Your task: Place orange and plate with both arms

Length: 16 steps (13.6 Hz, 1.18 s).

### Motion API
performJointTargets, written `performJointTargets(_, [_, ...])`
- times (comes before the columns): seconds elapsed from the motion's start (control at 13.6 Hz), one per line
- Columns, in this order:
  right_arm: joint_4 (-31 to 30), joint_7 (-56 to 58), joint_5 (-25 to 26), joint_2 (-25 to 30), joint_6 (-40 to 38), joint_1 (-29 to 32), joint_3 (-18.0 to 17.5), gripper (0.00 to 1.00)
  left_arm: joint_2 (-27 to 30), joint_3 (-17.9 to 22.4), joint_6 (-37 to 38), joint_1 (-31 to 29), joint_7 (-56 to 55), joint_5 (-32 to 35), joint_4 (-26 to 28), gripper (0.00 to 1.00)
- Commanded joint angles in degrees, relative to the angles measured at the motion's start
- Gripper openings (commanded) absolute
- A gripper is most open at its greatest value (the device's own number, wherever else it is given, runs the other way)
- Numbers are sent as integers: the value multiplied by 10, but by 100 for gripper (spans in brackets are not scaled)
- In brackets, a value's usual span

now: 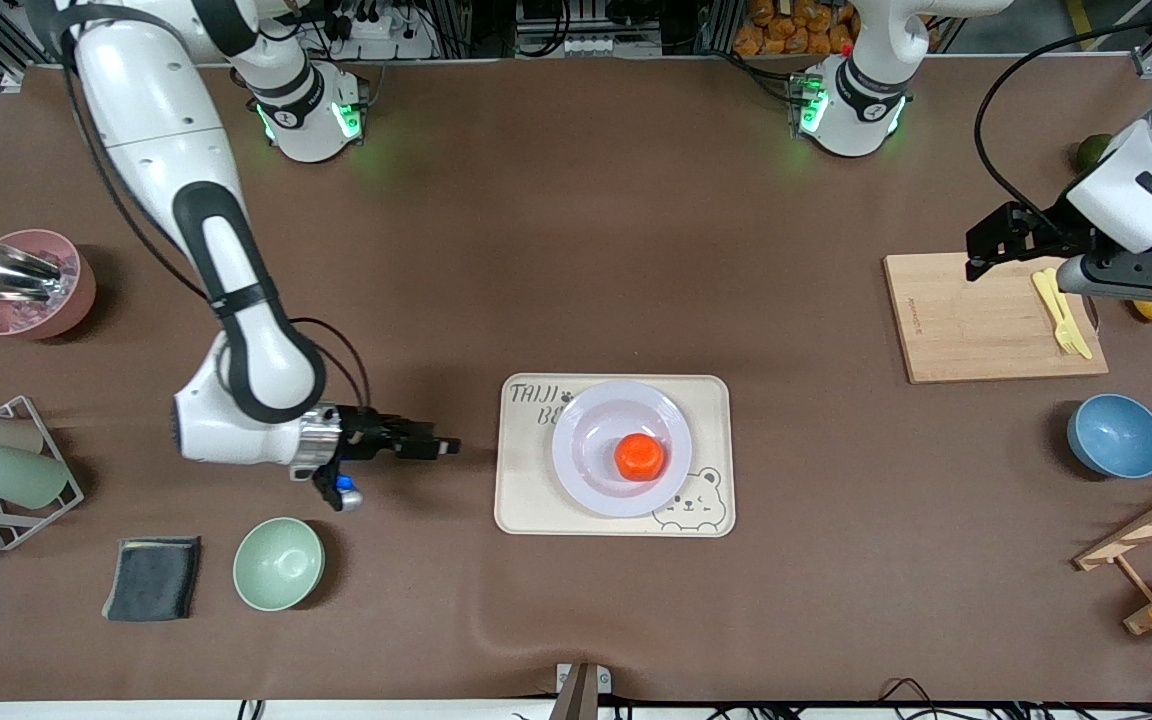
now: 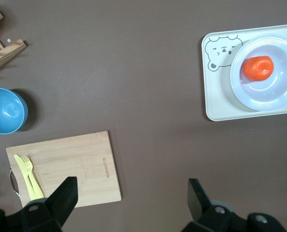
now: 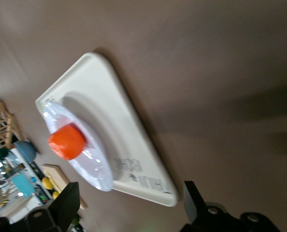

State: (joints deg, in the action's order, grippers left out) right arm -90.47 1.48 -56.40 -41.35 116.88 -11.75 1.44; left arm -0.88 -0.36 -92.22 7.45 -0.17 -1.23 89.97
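The orange (image 1: pixel 639 457) sits in the middle of the pale plate (image 1: pixel 586 420). The plate rests on the beige bear tray (image 1: pixel 521 500) at mid-table. My right gripper (image 1: pixel 444 446) is open and empty, low over the table beside the tray, toward the right arm's end. Its wrist view shows the orange (image 3: pixel 67 142), the plate (image 3: pixel 96 170) and the tray (image 3: pixel 119 121) ahead of the open gripper (image 3: pixel 129 203). My left gripper (image 1: pixel 976 258) is open and empty, over the edge of the wooden cutting board (image 1: pixel 976 330). Its wrist view shows its open gripper (image 2: pixel 131 198), the orange (image 2: pixel 258 68) and the plate (image 2: pixel 274 96).
A yellow fork (image 1: pixel 1061 312) lies on the cutting board, with a blue bowl (image 1: pixel 1117 435) nearer the camera. A green bowl (image 1: pixel 278 563), a grey cloth (image 1: pixel 152 577), a cup rack (image 1: pixel 6 470) and a pink bowl (image 1: pixel 21 290) stand at the right arm's end.
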Motion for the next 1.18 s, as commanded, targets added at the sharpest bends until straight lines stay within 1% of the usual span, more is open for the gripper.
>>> performJointTargets(0.0, [34,-11,106,10,-69,58,-12,97,-7,1,1,-1,3,-8,-15,100])
performJointTargets(0.15, [63,-9,145,10,-121,87,-12,100,-7,1,1,-1,4,-8,-15,100])
performJointTargets(0.22, [79,-9,168,8,-141,104,-12,100,-7,1,1,-1,4,-8,-15,100])
performJointTargets(0.44, [111,9,239,9,-158,121,-13,100,-7,1,1,-2,4,-8,-15,100])
performJointTargets(0.59, [138,21,276,9,-190,130,-12,100,-7,1,1,-2,4,-8,-15,100])
performJointTargets(0.66, [166,20,293,9,-210,133,-11,100,-7,1,1,-2,4,-8,-15,100])
performJointTargets(0.89, [245,20,370,9,-291,139,-9,100,-7,1,1,-2,4,-8,-15,100])
performJointTargets(1.11, [286,34,405,15,-356,161,-12,100,-8,1,1,-2,4,-7,-14,100])
